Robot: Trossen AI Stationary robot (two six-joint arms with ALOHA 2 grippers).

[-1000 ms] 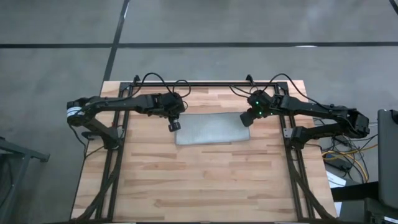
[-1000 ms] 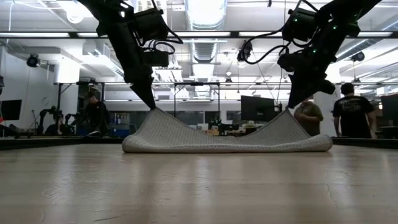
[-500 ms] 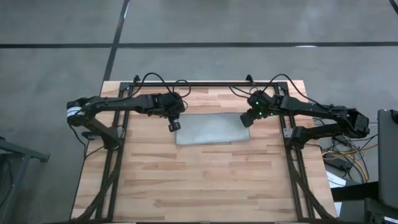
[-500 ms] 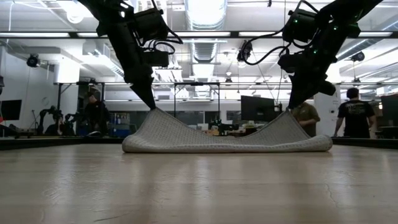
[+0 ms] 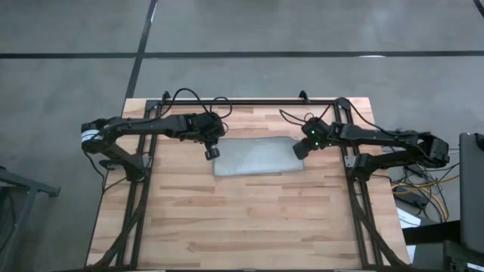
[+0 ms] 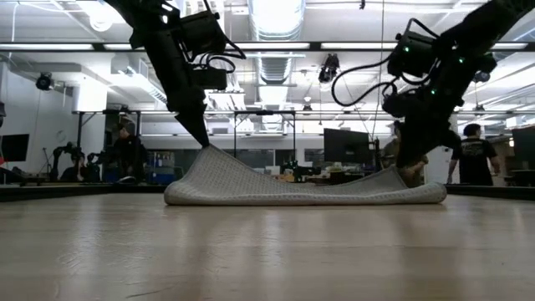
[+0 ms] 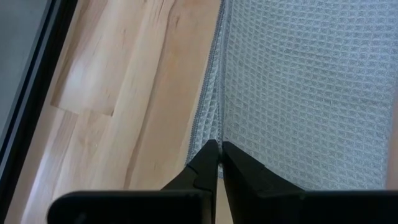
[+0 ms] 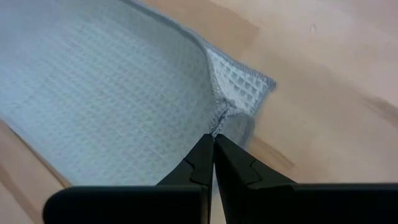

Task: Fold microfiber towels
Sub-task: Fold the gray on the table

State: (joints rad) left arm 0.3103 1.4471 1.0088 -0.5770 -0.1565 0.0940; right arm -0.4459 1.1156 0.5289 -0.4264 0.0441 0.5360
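Note:
The light grey-blue microfiber towel (image 5: 255,156) lies as a long strip across the far middle of the table, its middle (image 6: 309,194) resting on the wood. My left gripper (image 5: 210,153) is shut on the towel's left end, which rises to a peak (image 6: 209,155) in the low view. My right gripper (image 5: 300,149) is shut on the right end (image 6: 393,174), which stands only a little above the table. My left gripper pinches the towel's stitched left edge (image 7: 213,127) between its two fingers, coming slanting down from the table's left. That end is lifted off the table and the cloth slopes down from it to the middle. One layer or several, I cannot tell. My right gripper pinches the towel's right edge (image 8: 219,118) just beside a corner (image 8: 249,87), between its two fingers, slanting down from the table's right. The cloth puckers at the fingertips. This end is held low, just above the wood, and the cloth runs slack toward the middle.
Bare wooden table (image 5: 242,219) stretches from the towel to the near edge. Black frame rails (image 5: 249,102) run along the far edge and both sides. People stand in the room beyond the table (image 6: 472,155).
My right gripper has gone down toward the table, still shut on the towel's right end. That end has sunk from a raised peak to just above the wood, while the left end and the middle have stayed where they were.

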